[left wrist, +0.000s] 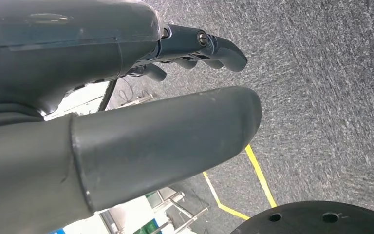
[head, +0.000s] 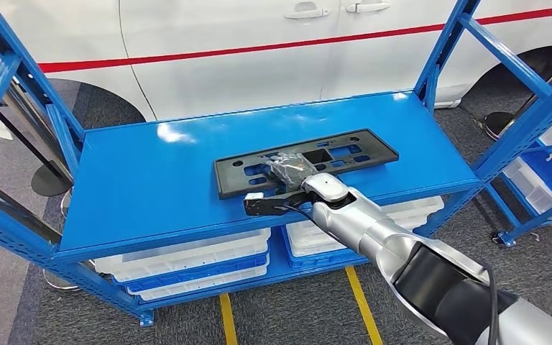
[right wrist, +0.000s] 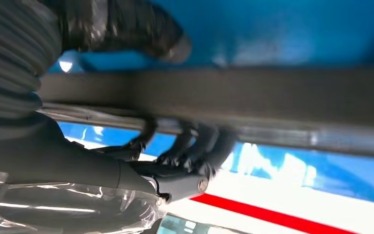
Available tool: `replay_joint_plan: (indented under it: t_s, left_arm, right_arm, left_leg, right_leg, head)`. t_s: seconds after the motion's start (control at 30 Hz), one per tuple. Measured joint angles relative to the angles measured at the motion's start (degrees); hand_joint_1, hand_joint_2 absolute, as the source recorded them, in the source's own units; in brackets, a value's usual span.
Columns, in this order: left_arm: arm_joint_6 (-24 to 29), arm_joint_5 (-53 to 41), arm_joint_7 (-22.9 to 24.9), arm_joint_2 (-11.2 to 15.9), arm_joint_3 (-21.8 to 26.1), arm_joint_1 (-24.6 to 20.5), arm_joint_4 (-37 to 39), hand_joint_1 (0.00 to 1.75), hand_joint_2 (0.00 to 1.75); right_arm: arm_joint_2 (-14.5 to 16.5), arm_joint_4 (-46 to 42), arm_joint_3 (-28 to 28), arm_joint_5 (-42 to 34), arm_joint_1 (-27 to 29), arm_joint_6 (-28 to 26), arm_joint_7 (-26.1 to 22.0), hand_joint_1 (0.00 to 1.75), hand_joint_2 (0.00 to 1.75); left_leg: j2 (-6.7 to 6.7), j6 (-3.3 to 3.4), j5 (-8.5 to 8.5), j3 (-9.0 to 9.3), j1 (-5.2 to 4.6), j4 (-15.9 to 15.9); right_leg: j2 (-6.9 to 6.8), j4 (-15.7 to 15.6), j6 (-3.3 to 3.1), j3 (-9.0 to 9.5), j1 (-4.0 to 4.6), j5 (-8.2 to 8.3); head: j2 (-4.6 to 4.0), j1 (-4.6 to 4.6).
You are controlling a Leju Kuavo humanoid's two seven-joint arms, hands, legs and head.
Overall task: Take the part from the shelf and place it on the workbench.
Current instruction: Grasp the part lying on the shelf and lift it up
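Step in hand, as I judge it: the grasp at the shelf, lift not yet made. The long flat black plastic part with rectangular cut-outs point(head: 305, 162) has its near edge raised off the blue metal shelf point(head: 151, 172), towards its front edge and roughly centred. The right robot hand point(head: 287, 172) reaches over the near long edge of the part; in the right wrist view its dark fingers point(right wrist: 195, 148) curl around the part's edge point(right wrist: 272, 102) with the thumb on the opposite face, so it reads as clamped on the part. The left robot hand point(left wrist: 126, 112) hangs over grey carpet, fingers apart, holding nothing. Next move likely calls for a level lift clear of the shelf before turning to the tabletop; a one-sided grip on so long a piece may let the far end sag.
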Motion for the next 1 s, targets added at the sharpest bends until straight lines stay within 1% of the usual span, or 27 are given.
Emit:
replay_joint_plan:
  t_s: [0.1, 0.5, 0.63, 0.77, 0.97, 1.0]
  left_arm:
    - [-0.10, 0.00, 0.10, 0.00, 0.00, -0.01, 0.00, 0.00, 0.00]
    - [-0.28, 0.49, 1.54, 0.03, 0.00, -0.26, 0.00, 0.00, 0.00]
    - [-0.35, 2.21, 2.07, 0.13, 0.12, -0.18, 0.00, 0.00, 1.75]
    - [-0.54, 4.19, 1.88, 0.33, 0.88, 0.45, 0.00, 0.00, 1.75]
    - [-0.58, 6.09, 0.99, 0.91, 2.51, 2.72, 0.00, 0.00, 1.75]
    - [-0.58, 6.14, 0.90, 0.99, 2.70, 2.93, 0.00, 0.00, 1.31]
  right_arm:
    - [0.19, 0.43, -0.49, 0.02, 0.00, -0.07, -0.03, 1.75, 1.75]
    - [0.95, 1.11, -0.96, 0.50, 0.03, 0.08, -0.47, 1.73, 1.75]
    - [1.40, 1.39, -1.35, 1.14, 0.17, 0.27, -1.11, 1.75, 1.75]
    - [2.13, 1.48, -1.77, 1.65, 0.46, 0.26, -1.45, 1.75, 1.75]
    - [4.32, 1.47, -1.79, 2.58, 1.24, 0.27, -1.29, 1.75, 1.75]
    - [4.55, 1.46, -1.79, 2.60, 1.30, 0.29, -1.25, 1.75, 1.75]
  left_leg:
    - [-0.01, 0.00, 0.00, 0.04, 0.00, 0.00]
    - [-0.01, -0.01, -0.01, 0.24, 0.00, -0.01]
    - [-0.02, -0.02, -0.01, 0.27, 0.00, -0.02]
    - [-0.01, -0.02, -0.02, 0.30, 0.00, -0.03]
    - [0.06, -0.09, -0.08, 0.40, 0.00, -0.03]
    - [0.07, -0.09, -0.08, 0.41, 0.00, -0.04]
  right_leg:
    - [-0.01, 0.00, 0.01, 0.02, 0.00, -0.02]
    - [-0.01, 0.00, -0.01, 0.18, 0.00, -0.04]
    - [-0.02, 0.00, -0.02, 0.23, 0.00, -0.05]
    - [-0.01, 0.00, -0.03, 0.29, 0.01, -0.06]
    - [0.11, 0.00, -0.10, 0.30, 0.03, -0.11]
    - [0.11, 0.00, -0.11, 0.30, 0.04, -0.12]
  head:
    - [0.00, 0.00]
    - [0.00, 0.00]
    - [0.00, 0.00]
    - [0.00, 0.00]
    - [0.00, 0.00]
    - [0.00, 0.00]
